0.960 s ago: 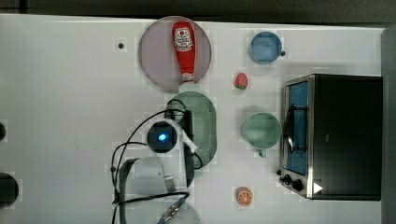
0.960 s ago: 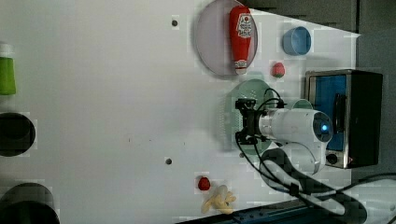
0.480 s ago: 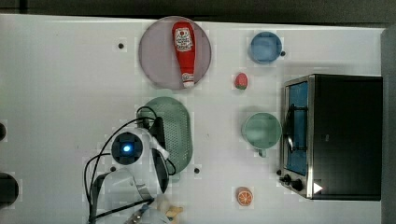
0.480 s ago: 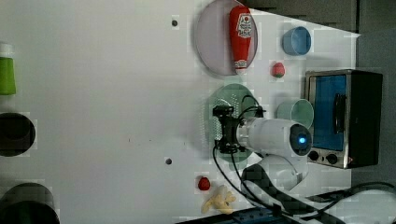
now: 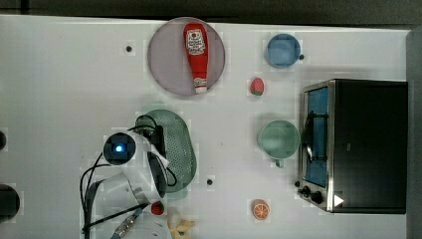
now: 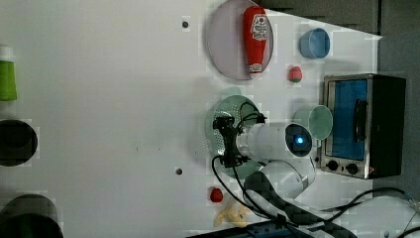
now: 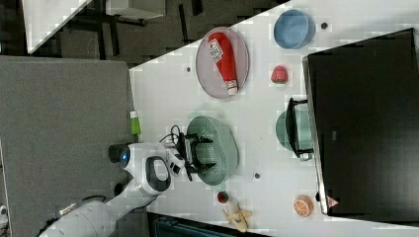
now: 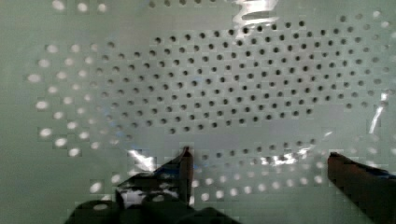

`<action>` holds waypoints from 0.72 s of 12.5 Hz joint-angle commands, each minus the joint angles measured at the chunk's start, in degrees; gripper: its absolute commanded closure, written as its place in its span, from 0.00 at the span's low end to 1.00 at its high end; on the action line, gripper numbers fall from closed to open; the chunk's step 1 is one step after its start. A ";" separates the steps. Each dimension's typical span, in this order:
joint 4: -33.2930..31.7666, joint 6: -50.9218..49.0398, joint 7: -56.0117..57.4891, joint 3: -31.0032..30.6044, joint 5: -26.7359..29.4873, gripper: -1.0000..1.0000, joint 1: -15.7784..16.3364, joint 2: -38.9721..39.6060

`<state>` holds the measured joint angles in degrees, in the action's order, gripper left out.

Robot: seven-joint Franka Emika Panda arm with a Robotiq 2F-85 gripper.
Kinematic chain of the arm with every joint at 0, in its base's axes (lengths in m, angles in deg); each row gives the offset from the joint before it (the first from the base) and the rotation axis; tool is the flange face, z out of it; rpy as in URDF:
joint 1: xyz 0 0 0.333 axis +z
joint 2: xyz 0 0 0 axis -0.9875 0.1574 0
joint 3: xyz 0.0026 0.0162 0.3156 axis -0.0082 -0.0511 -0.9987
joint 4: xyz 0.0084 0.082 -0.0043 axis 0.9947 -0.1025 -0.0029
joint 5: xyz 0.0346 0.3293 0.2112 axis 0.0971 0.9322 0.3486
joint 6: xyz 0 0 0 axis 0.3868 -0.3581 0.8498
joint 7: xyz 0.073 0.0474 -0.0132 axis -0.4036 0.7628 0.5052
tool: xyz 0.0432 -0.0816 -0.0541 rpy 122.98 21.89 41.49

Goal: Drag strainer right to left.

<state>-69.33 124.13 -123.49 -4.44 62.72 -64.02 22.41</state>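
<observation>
Strainer (image 5: 176, 149) has slid a good way toward the top view's left compared with a second ago. It was sitting close to the green cup (image 5: 278, 140) back then, now it's well apart from it, just below the plate (image 5: 166, 59) with the ketchup bottle (image 5: 196, 55). So the drag is clearly working. Gripper (image 8: 257, 163) is down inside the bowl with its fingers spread wide, not pinching anything, pushing against the inner wall as far as I can tell. Probably more sliding to go, since there's plenty of table (image 5: 64, 89) further left.
</observation>
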 commanded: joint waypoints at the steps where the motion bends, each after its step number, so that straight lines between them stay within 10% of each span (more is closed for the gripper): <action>1: 4.41 -0.62 -7.14 -0.44 0.29 0.00 2.94 -0.08; 9: 14.89 -2.47 -15.43 -0.64 4.08 0.00 10.57 6.42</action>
<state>-55.23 122.18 -135.80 -5.27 65.33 -54.98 29.04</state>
